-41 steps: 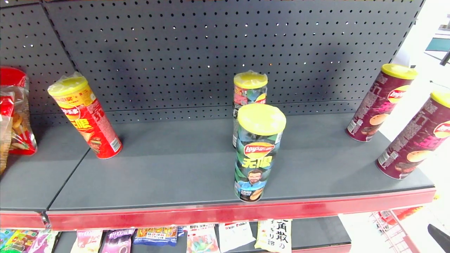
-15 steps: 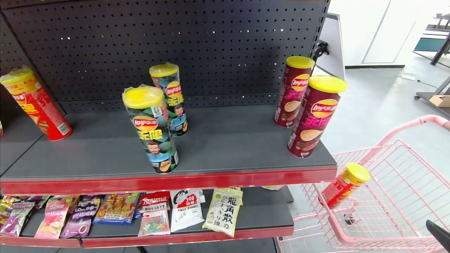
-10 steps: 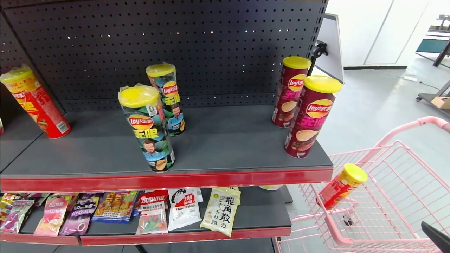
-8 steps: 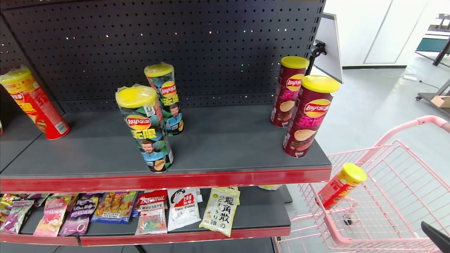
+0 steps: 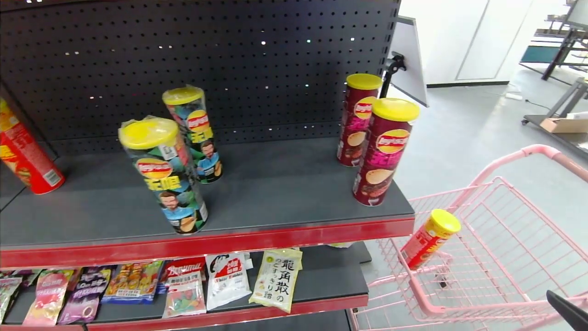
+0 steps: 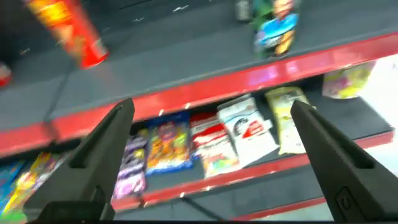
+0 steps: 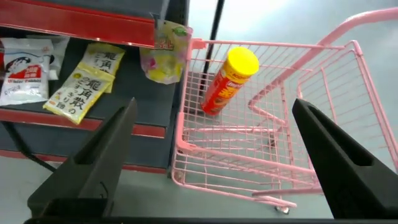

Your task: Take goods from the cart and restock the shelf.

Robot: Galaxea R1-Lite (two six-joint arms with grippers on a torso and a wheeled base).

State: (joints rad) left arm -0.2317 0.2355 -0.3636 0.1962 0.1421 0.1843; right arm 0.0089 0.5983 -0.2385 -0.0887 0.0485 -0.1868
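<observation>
A red chip can with a yellow lid (image 5: 429,239) leans in the near corner of the pink cart (image 5: 535,150), right of the shelf (image 5: 285,184). The right wrist view looks down on the same can (image 7: 229,81) in the cart (image 7: 280,43). My right gripper (image 7: 214,143) hangs open and empty above the floor, short of the cart. On the shelf stand two blue-green cans (image 5: 163,177), two maroon cans (image 5: 383,151) and a red can (image 5: 25,156). My left gripper (image 6: 211,134) is open and empty in front of the shelf's red edge (image 6: 205,87).
Snack bags (image 5: 275,280) lie in a row on the lower shelf, also seen from the left wrist as bags (image 6: 242,134). A sign board on a black clip (image 5: 406,59) sticks out at the shelf's right end. Grey floor spreads beyond the cart.
The head camera has swung right and drawn back, bringing the cart and the lower shelf into view. The cans on the shelf stand as before.
</observation>
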